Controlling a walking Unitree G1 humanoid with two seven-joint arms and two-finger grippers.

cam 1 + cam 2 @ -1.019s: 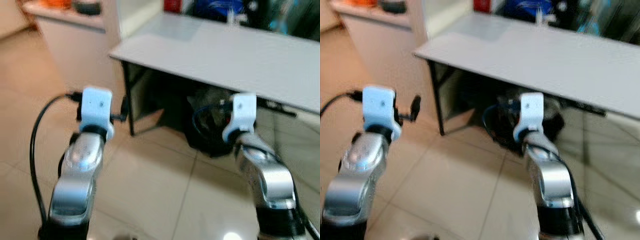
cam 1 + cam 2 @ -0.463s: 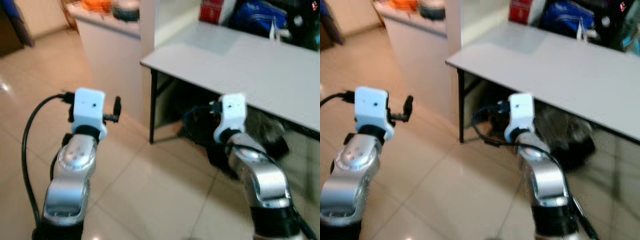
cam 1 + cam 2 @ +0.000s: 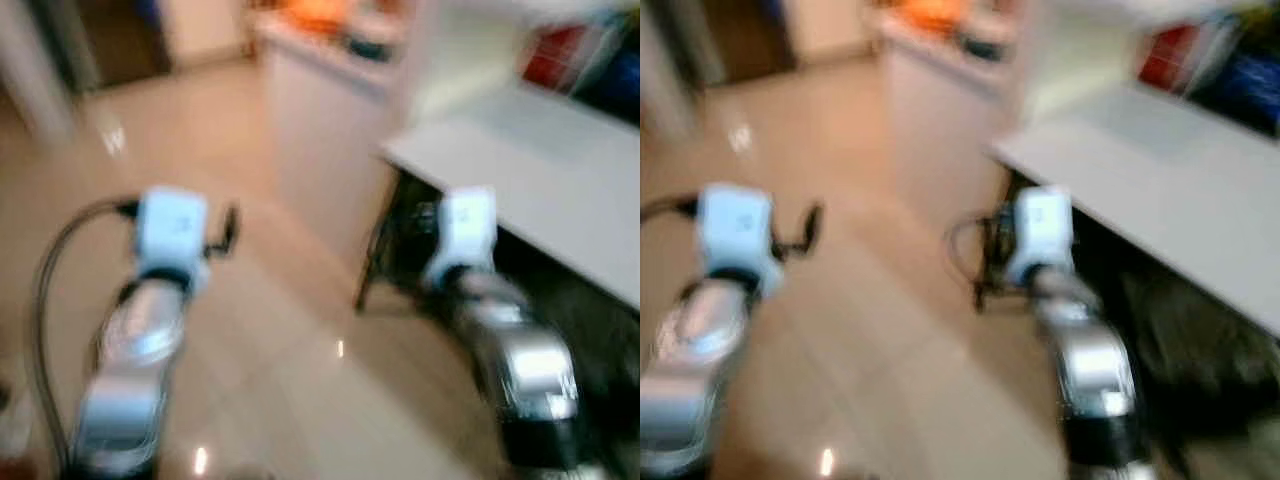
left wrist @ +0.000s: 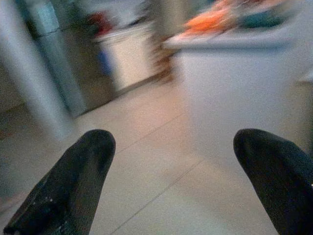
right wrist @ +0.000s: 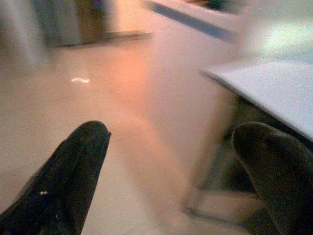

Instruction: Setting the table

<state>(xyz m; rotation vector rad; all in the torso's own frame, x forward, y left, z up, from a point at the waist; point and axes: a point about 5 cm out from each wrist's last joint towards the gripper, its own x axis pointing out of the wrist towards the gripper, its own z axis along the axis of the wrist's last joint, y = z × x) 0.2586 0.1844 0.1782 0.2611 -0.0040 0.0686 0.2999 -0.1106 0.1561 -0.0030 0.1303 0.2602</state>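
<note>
Head views: blurred, swung off the table (image 3: 560,190) toward the counter (image 3: 330,60); probably turning, nothing fetched.
Left gripper (image 4: 171,161): spread wide, empty.
Right gripper (image 5: 181,166): likewise.

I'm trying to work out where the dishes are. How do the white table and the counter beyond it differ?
The table stands on thin dark legs with open space beneath; the counter has a solid pale front down to the floor. The table's near part is bare, with red and blue items at its back; the counter carries blurred orange and dark items. Both are pale and flat-topped.
</note>
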